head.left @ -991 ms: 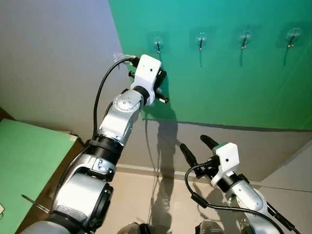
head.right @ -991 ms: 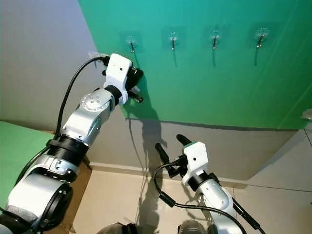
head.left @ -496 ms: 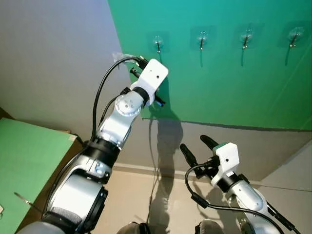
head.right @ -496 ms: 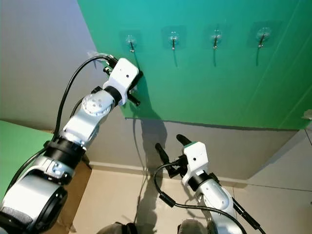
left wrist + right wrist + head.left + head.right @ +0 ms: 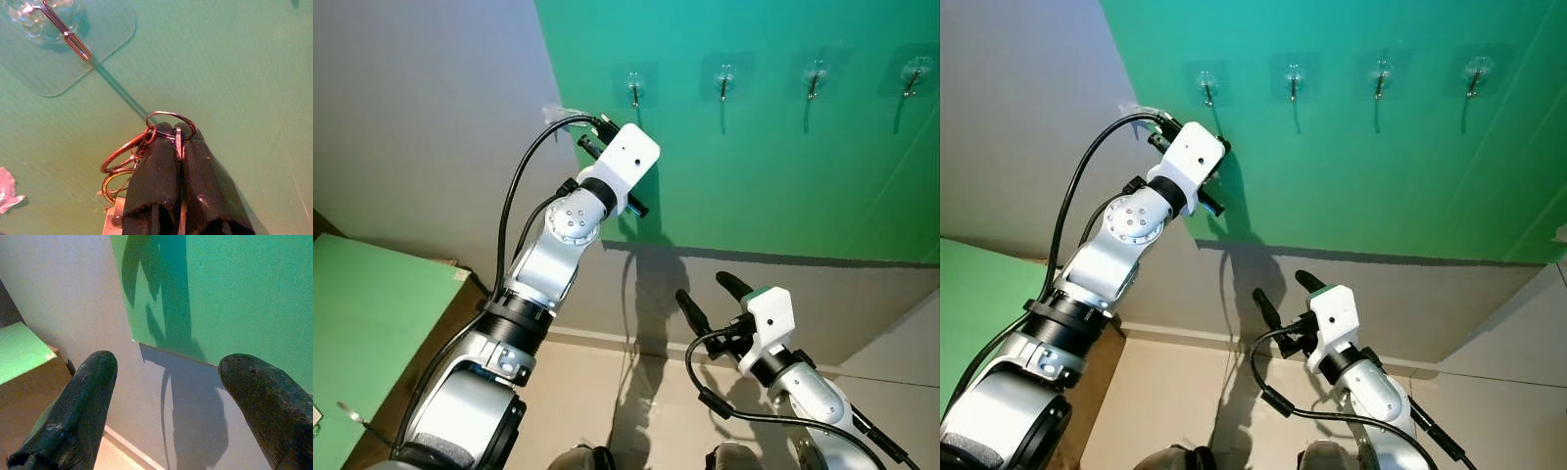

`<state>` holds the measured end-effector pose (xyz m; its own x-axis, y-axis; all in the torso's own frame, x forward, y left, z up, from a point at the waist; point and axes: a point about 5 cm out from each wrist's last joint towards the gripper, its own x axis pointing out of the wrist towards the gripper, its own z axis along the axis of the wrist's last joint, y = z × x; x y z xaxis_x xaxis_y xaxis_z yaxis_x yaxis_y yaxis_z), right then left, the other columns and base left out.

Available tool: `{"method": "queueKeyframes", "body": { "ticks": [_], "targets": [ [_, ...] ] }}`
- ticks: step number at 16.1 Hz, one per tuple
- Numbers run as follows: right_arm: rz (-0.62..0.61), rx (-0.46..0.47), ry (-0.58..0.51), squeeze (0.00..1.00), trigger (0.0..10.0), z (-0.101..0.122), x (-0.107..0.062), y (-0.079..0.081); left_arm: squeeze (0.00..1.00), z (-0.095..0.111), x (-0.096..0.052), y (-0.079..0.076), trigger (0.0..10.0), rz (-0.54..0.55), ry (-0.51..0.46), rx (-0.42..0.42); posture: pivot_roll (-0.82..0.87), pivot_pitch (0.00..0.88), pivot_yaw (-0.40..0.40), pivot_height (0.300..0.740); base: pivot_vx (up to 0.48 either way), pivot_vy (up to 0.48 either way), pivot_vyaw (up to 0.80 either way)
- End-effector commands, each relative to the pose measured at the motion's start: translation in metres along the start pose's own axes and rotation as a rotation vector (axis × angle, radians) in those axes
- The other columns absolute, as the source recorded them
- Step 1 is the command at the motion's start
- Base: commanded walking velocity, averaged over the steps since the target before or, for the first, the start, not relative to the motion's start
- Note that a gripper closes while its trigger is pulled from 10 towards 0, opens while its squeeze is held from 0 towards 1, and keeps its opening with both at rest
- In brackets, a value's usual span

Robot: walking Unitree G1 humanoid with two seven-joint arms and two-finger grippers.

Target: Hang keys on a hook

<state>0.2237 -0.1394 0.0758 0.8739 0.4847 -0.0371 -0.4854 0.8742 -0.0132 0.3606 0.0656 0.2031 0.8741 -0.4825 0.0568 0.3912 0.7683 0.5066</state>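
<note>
**Keys held up at the green board, just below the leftmost hook**

A grey wall (image 5: 421, 117) fills the left of the room, and a large green board (image 5: 783, 166) is fixed over it. Beneath both runs a pale tiled floor (image 5: 1165, 401), and a green-topped surface (image 5: 367, 313) stands low at the robot's left. Four clear-backed hooks sit in a row near the top of the board.

The left arm reaches up to the board, its gripper (image 5: 178, 142) close below the leftmost hook (image 5: 66, 32). Its two black fingers (image 5: 151, 176) are pressed together on the keys (image 5: 146, 147). One ring stands clear past the fingertips, its open loop facing the board and pointing towards the hook; the other rings and the key hang to one side along the fingers. The ring is near the hook but apart from it.

The right gripper (image 5: 710, 294) hangs low before the grey wall, fingers (image 5: 73, 406) spread wide with nothing between them.
</note>
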Motion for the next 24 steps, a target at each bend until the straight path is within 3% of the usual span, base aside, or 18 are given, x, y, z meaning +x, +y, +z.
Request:
{"method": "queueKeyframes", "body": {
  "ticks": [1, 4, 17, 24],
  "targets": [
    [0.021, 0.015, 0.008, 0.0, 10.0, -0.001, 0.0, 0.003, 0.0, 0.004, -0.002, 0.003, 0.0, 0.019, -0.009, 0.019, -0.28, 0.061, 0.123, 0.74, 0.0, 0.0, 0.0],
    [0.022, 0.018, 0.01, 0.0, 10.0, -0.001, 0.0, 0.004, 0.0, 0.008, -0.003, 0.003, 0.0, 0.026, -0.017, 0.011, -0.28, 0.067, 0.122, 0.74, 0.0, 0.0, 0.0],
    [0.025, 0.021, 0.013, 0.0, 10.0, -0.002, 0.001, 0.003, 0.0, 0.028, -0.001, 0.032, 0.0, 0.132, -0.019, 0.067, -0.28, 0.075, 0.118, 0.74, 0.0, 0.0, 0.0],
    [0.033, 0.021, 0.013, 0.0, 10.0, -0.001, 0.001, 0.003, 0.0, 0.037, 0.01, 0.039, 0.0, 0.148, -0.025, 0.084, -0.28, 0.078, 0.118, 0.74, 0.0, 0.0, 0.0]
  ]
}}
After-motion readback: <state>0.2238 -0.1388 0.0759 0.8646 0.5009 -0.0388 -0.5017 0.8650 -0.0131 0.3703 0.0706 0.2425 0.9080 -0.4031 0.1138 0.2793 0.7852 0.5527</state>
